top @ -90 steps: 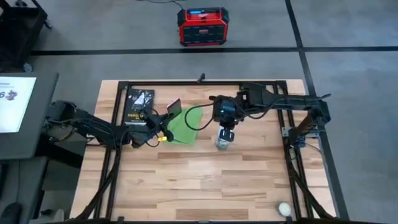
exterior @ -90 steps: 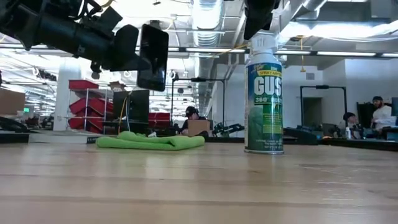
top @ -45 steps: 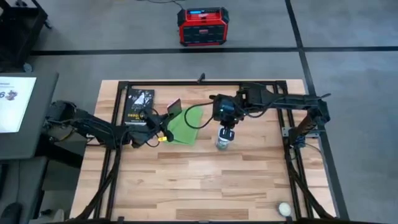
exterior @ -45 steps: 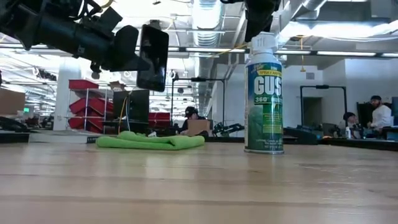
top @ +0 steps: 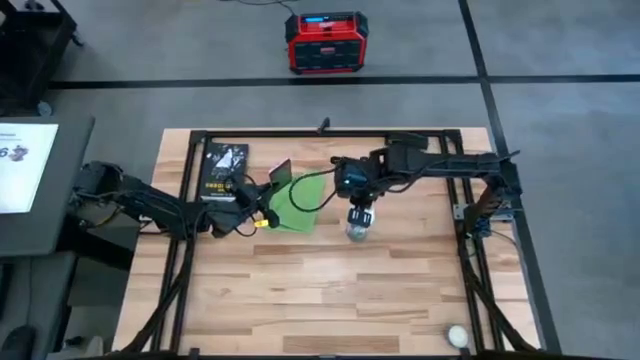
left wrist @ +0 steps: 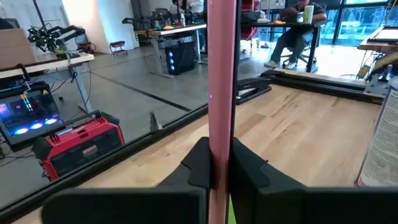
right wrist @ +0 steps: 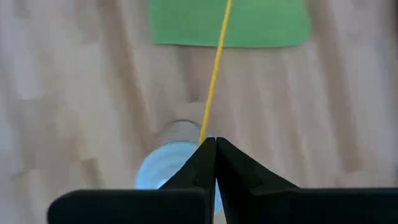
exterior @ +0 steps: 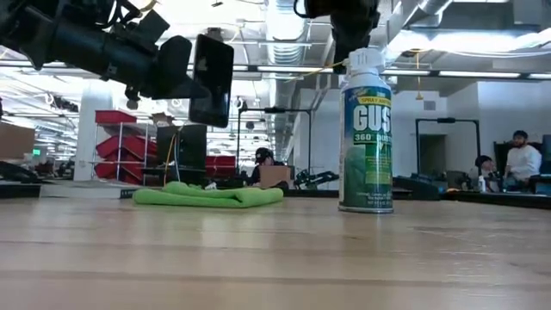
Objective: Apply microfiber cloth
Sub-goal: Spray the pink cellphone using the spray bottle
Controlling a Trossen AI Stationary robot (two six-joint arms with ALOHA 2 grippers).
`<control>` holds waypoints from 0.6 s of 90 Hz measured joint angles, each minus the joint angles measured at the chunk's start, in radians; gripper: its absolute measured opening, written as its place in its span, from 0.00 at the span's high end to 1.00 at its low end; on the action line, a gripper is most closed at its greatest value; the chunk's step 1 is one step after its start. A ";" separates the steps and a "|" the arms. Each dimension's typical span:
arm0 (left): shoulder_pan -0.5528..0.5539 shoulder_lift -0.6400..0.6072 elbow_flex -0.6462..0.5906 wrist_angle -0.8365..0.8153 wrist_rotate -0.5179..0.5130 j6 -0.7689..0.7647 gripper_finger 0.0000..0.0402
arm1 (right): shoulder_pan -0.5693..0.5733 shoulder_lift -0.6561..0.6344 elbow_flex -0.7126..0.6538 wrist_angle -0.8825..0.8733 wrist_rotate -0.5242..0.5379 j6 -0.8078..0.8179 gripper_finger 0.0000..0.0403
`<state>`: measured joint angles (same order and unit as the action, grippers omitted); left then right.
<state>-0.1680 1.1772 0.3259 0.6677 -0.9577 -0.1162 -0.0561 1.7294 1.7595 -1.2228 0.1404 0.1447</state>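
Wooden table point(top: 300, 290): microfiber cloth point(top: 301, 205) lies flat between the arms. Left gripper point(left wrist: 216, 163) clamped on phone point(exterior: 212, 77), held above the cloth's edge. Right gripper point(right wrist: 214, 146) pressed together above duster can point(exterior: 365, 129)

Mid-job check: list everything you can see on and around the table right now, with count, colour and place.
microfiber cloth: one, lime green, lying flat on the table's far middle, between the two claws.
phone: one, dark with a pink edge, held upright above the table, by the cloth's left edge.
duster can: one, white and green, standing right of the cloth.
book: one, black with yellow lettering, far left of the table.
ball: one, pale, near right corner.
power station: one, red and black, on the floor beyond the table.
left claw: shut on the phone.
right claw: shut, just above the can's top.
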 joint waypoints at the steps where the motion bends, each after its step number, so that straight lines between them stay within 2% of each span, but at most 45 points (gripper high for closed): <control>1: 0.000 0.000 0.000 0.000 0.000 0.000 0.98 | 0.000 -0.002 0.007 0.002 0.005 0.000 1.00; 17: 0.000 0.000 0.000 -0.003 0.000 0.000 0.98 | -0.006 -0.061 0.117 0.013 0.020 -0.017 1.00; 36: 0.000 0.000 0.000 -0.003 0.000 0.000 0.98 | -0.003 -0.059 0.135 -0.029 0.013 -0.021 1.00; 54: 0.000 0.000 0.000 -0.004 0.000 0.000 0.98 | -0.002 -0.029 0.129 -0.050 -0.073 -0.014 1.00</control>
<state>-0.1680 1.1770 0.3256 0.6640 -0.9577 -0.1162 -0.0577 1.7002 1.8887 -1.2732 0.0677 0.1307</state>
